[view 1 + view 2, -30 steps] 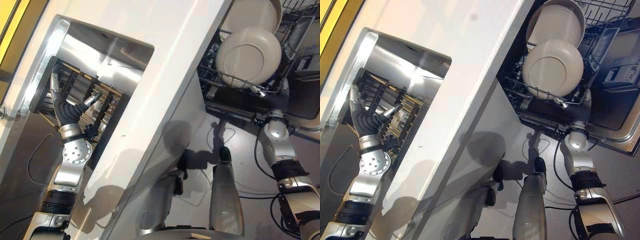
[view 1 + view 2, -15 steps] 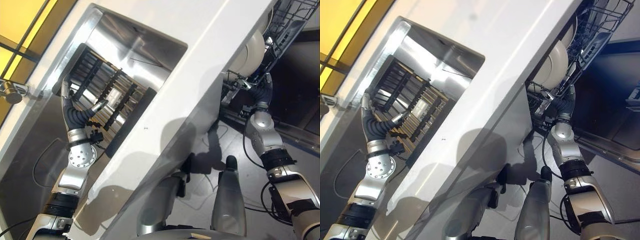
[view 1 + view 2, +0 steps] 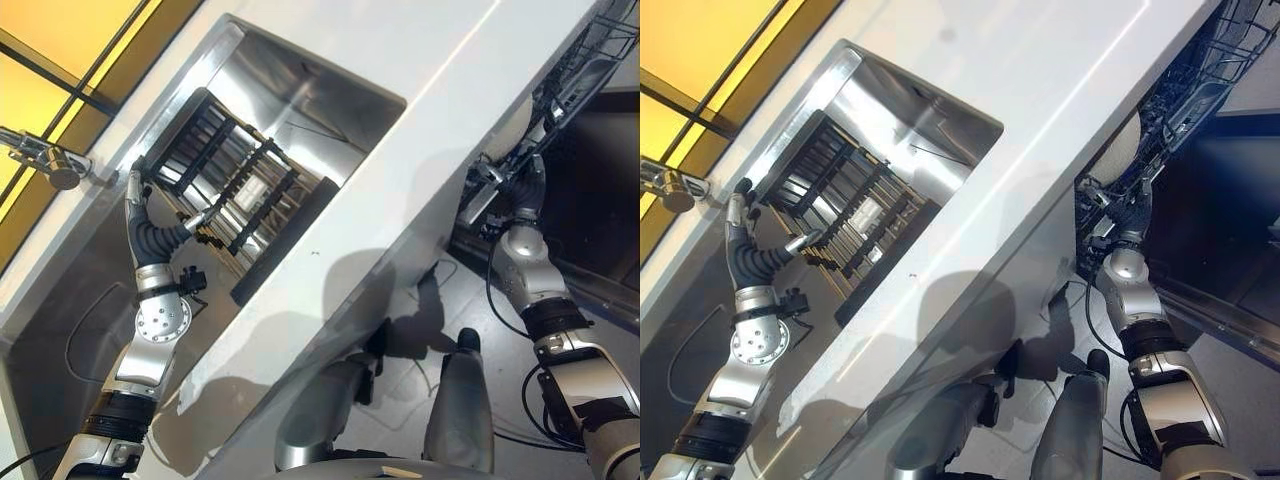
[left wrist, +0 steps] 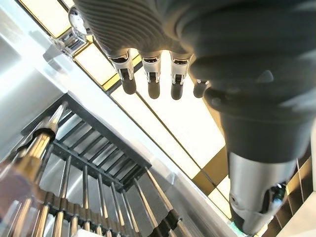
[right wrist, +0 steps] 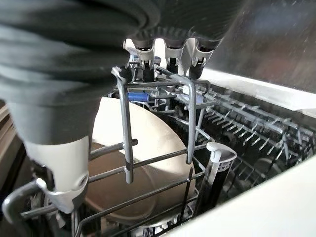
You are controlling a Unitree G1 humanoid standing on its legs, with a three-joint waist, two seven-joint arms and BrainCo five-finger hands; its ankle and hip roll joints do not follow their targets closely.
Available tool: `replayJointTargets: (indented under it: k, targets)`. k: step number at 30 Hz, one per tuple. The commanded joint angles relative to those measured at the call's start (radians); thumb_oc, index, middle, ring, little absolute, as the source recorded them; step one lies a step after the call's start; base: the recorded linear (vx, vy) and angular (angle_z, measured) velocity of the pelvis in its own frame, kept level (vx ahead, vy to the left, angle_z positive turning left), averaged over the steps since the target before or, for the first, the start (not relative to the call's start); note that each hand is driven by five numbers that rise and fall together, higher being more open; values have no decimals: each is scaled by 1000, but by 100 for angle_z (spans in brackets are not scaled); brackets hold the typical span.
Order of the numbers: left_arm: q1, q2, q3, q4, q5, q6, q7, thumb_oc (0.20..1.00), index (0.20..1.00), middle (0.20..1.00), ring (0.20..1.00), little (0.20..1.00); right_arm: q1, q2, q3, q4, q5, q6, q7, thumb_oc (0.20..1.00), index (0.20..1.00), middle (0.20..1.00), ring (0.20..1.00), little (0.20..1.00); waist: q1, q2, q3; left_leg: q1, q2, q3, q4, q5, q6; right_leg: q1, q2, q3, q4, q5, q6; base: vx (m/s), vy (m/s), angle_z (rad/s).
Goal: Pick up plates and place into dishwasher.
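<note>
Left hand [image 3: 150, 235] up over the sink [image 3: 300, 95], just beside the black dish rack [image 3: 235, 195] sitting in the basin, fingers [image 4: 150, 81] held out level, straight and open with nothing in them, thumb off to one side pointing toward the rack bars. Tap [image 3: 45, 160] at the far corner of the sink by the yellow window. White worktop [image 3: 420, 130] running diagonally between the sink and the dishwasher side. Over on the right, right hand [image 3: 527, 190] reaching up into the front edge of the dishwasher basket [image 5: 163, 163], below the worktop edge. From the wrist camera, fingers [image 5: 170, 54] poked in among the grey wires at the basket rim, tips tucked behind the wire, so can't really say whether hooked on it or just resting there. Cream plates [image 5: 133, 148] standing on edge inside that basket, two by the look of it, one behind the other, leaning against the wire dividers right past the hand. Not touching the hand as far as visible. Same plates peeking out as a pale sliver [image 3: 1127, 140] under the worktop edge from the head camera. More empty grey prongs further along the basket, dark dishwasher interior beyond.
</note>
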Motion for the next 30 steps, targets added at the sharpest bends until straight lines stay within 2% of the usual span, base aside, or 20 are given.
replayJointTargets:
  k: [1,9,17,20,23,24,25,26,28,30]
  targets:
    - [-9,38,30,-47,-28,-61,-21,1000,1000,1000,1000,1000,-270,126,223,-164,58,-156,326,1000,1000,1000,1000,1000,82,40,-53,-61,-71,-17,191,-169,-23,129,-164,17,-328,261,22,25,38,1]
    - [-6,36,7,-17,-41,-86,-34,1000,1000,1000,1000,1000,-279,119,196,-117,114,-161,400,1000,1000,1000,1000,1000,81,30,-106,-17,-82,-14,184,-187,-14,179,-180,20,-369,292,30,23,50,0]
    - [17,19,17,-9,-47,-90,-94,1000,1000,1000,1000,1000,-182,107,164,-159,95,-163,332,1000,1000,1000,1000,1000,62,-13,-125,-3,-83,-4,202,-213,-1,187,-177,37,-379,321,30,17,17,1]
    - [6,25,9,2,-51,-91,-103,1000,1000,1000,1000,1000,-141,103,145,-168,72,-173,307,1000,1000,1000,1000,1000,46,-32,-114,-6,-67,19,203,-216,2,180,-179,33,-396,345,36,-16,-8,-1]
    - [-8,32,10,9,-44,-82,-94,1000,1000,1000,1000,1000,-67,96,125,-200,-2,-174,236,1000,1000,1000,1000,1000,24,-51,-94,-5,-37,54,190,-206,7,147,-171,9,-371,353,36,-57,-11,-14]
    - [-4,34,15,6,-44,-81,-92,1000,1000,1000,1000,1000,-54,94,117,-206,-18,-172,227,1000,1000,1000,1000,1000,25,-50,-90,-5,-28,64,187,-202,9,138,-166,-5,-345,342,33,-107,58,-36]
    - [4,34,28,0,-39,-80,-88,1000,1000,1000,1000,1000,-34,86,101,-217,-48,-169,201,1000,1000,1000,1000,1000,26,-43,-81,-3,-6,81,180,-196,17,120,-146,-40,-264,286,18,-148,88,-46]
    - [7,34,37,-6,-35,-78,-87,1000,1000,1000,1000,1000,-22,82,95,-228,-69,-166,175,1000,1000,1000,1000,1000,28,-38,-78,-8,4,88,174,-186,25,105,-124,-47,-199,236,4,-183,88,-53]
    - [2,40,53,-28,-18,-45,-74,1000,1000,1000,1000,1000,50,86,73,-305,-115,-152,94,1000,1000,1000,1000,1000,25,-49,-75,-27,15,99,172,-163,37,82,-71,-65,-80,164,-29,-134,1,-60]
    - [8,43,71,-40,-9,-29,-76,1000,1000,1000,1000,1000,91,91,51,-332,-129,-166,78,1000,1000,1000,1000,1000,36,-58,-80,-30,26,104,150,-142,45,74,-53,-103,5,140,-44,-81,-60,-44]
